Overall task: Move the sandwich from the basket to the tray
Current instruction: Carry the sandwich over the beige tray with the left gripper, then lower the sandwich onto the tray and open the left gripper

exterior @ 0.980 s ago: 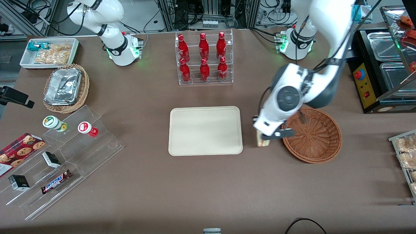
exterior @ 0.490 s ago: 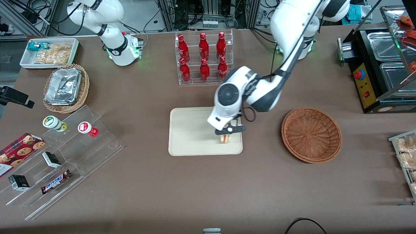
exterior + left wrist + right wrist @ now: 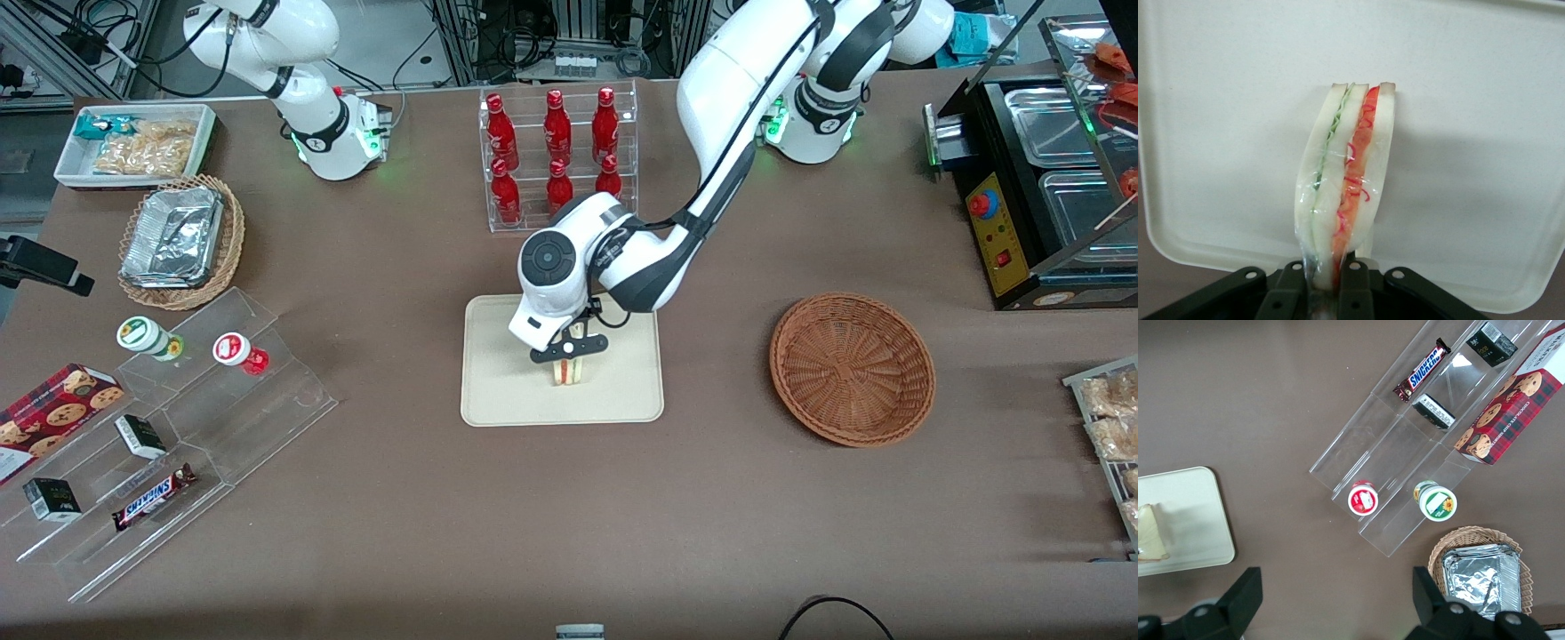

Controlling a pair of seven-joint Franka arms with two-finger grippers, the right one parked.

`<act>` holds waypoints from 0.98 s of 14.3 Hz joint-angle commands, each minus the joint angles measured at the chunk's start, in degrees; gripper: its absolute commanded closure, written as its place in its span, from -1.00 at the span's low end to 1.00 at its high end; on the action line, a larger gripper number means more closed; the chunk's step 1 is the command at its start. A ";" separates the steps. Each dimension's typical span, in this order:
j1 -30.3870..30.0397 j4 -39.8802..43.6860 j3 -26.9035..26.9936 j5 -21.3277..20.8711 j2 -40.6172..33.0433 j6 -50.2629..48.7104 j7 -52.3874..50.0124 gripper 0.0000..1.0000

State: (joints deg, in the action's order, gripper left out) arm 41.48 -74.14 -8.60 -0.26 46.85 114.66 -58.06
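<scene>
pincer (image 3: 569, 348) clamps the sandwich (image 3: 1345, 180) on edge over the tray (image 3: 498, 391); basket (image 3: 852, 368) sits well apart.

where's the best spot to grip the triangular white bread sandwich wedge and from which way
Across its two flat bread faces, at the edge nearest the wrist, coming down from above. The triangular white-bread sandwich wedge stands on edge over the cream rectangular tray, so its broad faces are upright and parallel, suiting two fingers. The left gripper is shut on it exactly so; pinching the red and green filling edge would likely squash it.

Brown table (image 3: 533, 516); metal framing, cable tangle (image 3: 587, 36) above its edge; lighting seemingly even overhead.
</scene>
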 commanded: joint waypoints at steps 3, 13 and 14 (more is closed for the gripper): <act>1.32 4.00 0.87 -0.62 2.90 -0.14 -1.62 0.24; 0.98 1.82 2.18 -1.32 -6.05 -7.52 -0.74 -1.00; 0.97 1.02 2.97 -1.85 -7.63 -7.78 -0.91 -1.00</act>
State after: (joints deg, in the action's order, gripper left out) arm 41.99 -70.17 -7.44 -0.88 43.51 108.16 -58.23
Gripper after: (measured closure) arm 0.000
